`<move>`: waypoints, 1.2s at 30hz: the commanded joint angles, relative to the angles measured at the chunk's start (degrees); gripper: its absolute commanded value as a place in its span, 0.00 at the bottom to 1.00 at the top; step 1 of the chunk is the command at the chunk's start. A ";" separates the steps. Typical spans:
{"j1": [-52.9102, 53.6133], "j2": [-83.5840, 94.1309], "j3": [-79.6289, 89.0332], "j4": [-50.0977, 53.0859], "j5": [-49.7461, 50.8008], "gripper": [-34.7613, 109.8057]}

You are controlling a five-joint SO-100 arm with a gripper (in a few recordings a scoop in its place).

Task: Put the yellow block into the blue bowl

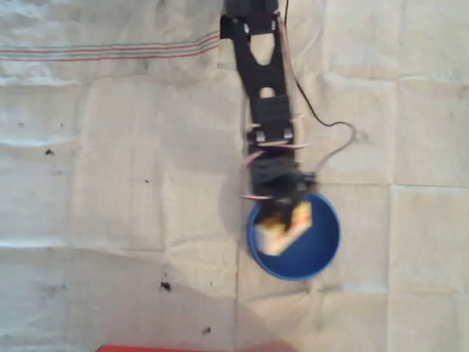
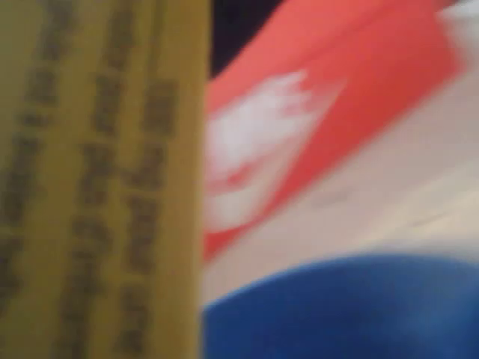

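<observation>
The blue bowl sits on the cloth right of centre in the overhead view. My black arm reaches down from the top edge, and my gripper hangs over the bowl's left half. It is shut on the yellow block, which is held tilted above the bowl's inside. In the wrist view the yellow block looms blurred and very close on the left, its face showing rows of faint markings. The blue bowl curves across the bottom right below it.
A creased white cloth with thin stripes near the top covers the table. A red object lies at the bottom edge; in the wrist view a red thing with a white patch lies beyond the bowl. A black cable trails right of the arm.
</observation>
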 commanded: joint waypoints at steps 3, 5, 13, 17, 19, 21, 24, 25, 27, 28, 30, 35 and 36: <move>-1.14 -0.70 -3.87 -3.43 0.53 0.24; -0.79 -1.76 -3.87 -3.60 0.53 0.24; -0.62 -1.49 -3.87 -3.08 0.53 0.33; -0.62 -0.09 -3.78 -2.99 0.62 0.40; -0.62 1.67 -3.52 -2.99 0.62 0.41; -0.62 3.52 -3.69 -2.72 0.62 0.40; -0.62 8.35 -3.08 0.53 0.70 0.36; -0.62 10.28 -2.99 2.64 0.70 0.34; -0.53 13.62 -2.90 7.73 0.79 0.29; -0.53 15.12 -3.08 10.55 1.23 0.25; -0.53 17.93 -3.08 16.35 3.34 0.22; 0.88 26.28 -2.90 31.55 13.27 0.24; 1.23 28.04 -2.90 34.80 15.56 0.24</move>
